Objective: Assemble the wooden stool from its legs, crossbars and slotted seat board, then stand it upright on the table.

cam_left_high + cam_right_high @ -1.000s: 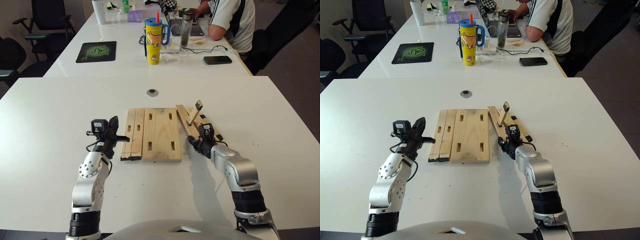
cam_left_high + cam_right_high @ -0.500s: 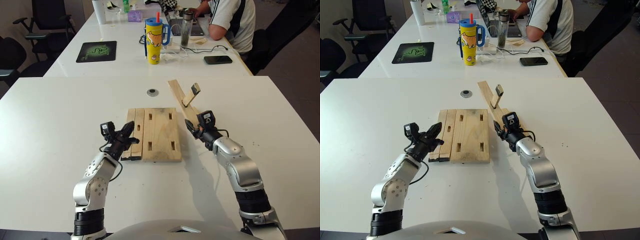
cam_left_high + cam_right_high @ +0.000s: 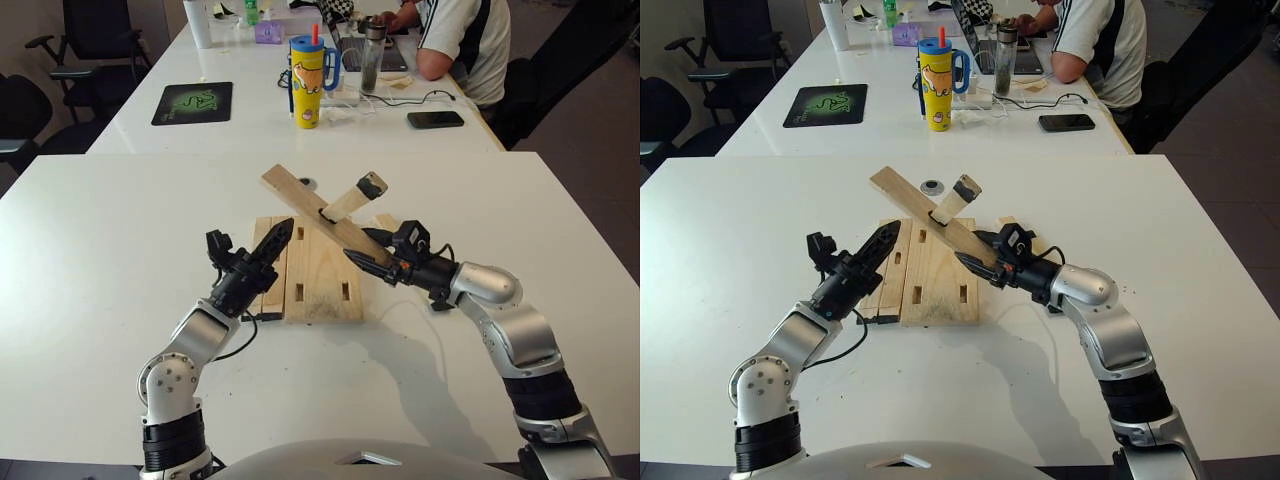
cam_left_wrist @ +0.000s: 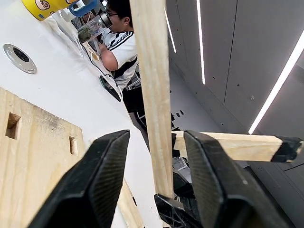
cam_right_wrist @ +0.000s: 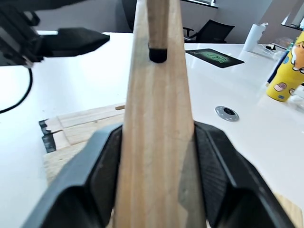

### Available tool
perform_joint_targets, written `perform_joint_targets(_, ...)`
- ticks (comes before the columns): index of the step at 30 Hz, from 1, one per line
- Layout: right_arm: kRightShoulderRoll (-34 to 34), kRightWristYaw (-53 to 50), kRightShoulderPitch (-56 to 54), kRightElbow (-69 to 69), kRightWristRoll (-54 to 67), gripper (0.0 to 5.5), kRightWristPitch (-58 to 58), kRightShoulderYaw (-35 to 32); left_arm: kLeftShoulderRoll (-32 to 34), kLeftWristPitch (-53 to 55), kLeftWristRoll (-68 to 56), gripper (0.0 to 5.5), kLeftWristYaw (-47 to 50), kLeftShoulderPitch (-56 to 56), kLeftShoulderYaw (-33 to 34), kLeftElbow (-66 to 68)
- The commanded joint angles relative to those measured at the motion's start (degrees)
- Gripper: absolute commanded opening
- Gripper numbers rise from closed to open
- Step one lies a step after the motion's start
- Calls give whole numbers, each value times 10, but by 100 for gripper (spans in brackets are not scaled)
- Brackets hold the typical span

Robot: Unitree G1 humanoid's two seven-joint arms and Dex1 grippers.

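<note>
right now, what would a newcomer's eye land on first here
A pale wooden bar with a dark-tipped peg is held tilted in the right gripper above the flat slotted seat board lying on the white table. The open left gripper points up toward it.

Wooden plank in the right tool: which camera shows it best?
Left eye view, like the right: the whole pale wooden plank and its dark-tipped crossbar, above the slotted seat board. Wrist views show close partial stretches.

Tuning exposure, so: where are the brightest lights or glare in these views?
Left wrist view: bright ceiling light strips behind the held wooden piece. Left eye view: the white table is evenly lit, without hard glare.
</note>
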Motion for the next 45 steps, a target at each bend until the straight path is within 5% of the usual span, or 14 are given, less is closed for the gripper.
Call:
perform_joint_targets(1, -3, 17, -8, -19, 9, 205, -8, 11, 5, -11, -3, 275, 21, -7, 1, -4)
perform_joint_targets(11, -13, 17, 18, -34, -7, 205, -18, 24, 0, -49, -41, 328, 93, -63, 17, -11)
perform_joint_targets(27, -12, 10, 16, -27, -23, 205, -30, 31, 10, -72, -37, 111, 146, -71, 10, 3)
perform_joint_targets(32, -13, 13, 15, -27, -22, 205, -31, 33, 12, -75, -44, 107, 144, -75, 11, 2)
perform_joint_targets(39, -16, 16, 13, -28, -22, 305, -33, 32, 16, -97, -20, 103, 153, -86, 24, 20)
perform_joint_targets(45, -71, 79, 32, -10, -41, 305, -29, 70, 30, -128, -1, 103, 155, -113, 58, 47)
